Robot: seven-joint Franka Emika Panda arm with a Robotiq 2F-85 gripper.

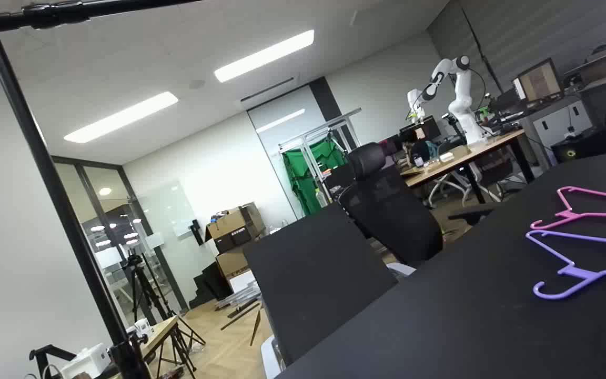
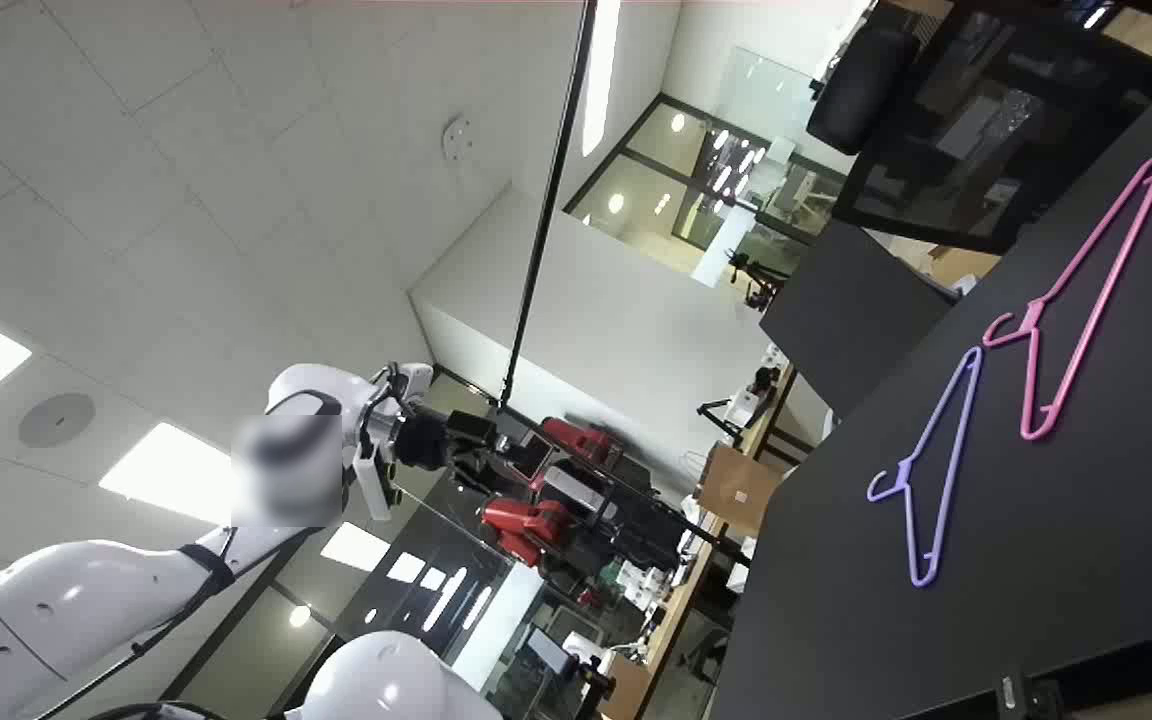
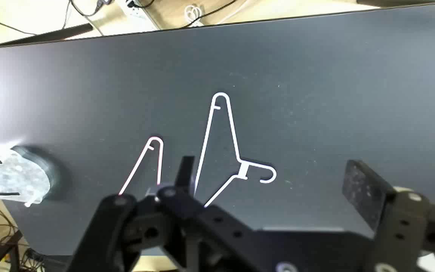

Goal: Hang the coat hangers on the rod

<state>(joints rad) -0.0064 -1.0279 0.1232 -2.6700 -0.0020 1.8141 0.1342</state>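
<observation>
In an exterior view we log the pink hanger (image 2: 1034, 314) at 3 o'clock and the purple hanger (image 2: 904, 473) nearer 4, both flat on the black desk (image 2: 1056, 540). Both hooks there point toward roughly 8 o'clock; the pink hook sits just beside one end of the purple hanger, and we cannot tell whether they touch. The white arm (image 2: 86, 610) extends from 8 o'clock, its pincer (image 3: 275, 182) well above the desk. In the wrist view we read the pincer as spread, fingers (image 3: 366, 192) well apart, hiding part of both hangers. The purple hook shows between them, pointing to 3 o'clock. Near 9 o'clock a shiny see-through thing (image 3: 17, 177) rests on the desk; we cannot identify it. In an exterior view we note a black rod (image 1: 98, 9) between 10 and 11 o'clock, joined to a black pole (image 1: 53, 179). Farther back: office chair (image 1: 395, 216) just past 3, white robot (image 1: 462, 105) at 2, cardboard boxes (image 1: 232, 225) at 8.
</observation>
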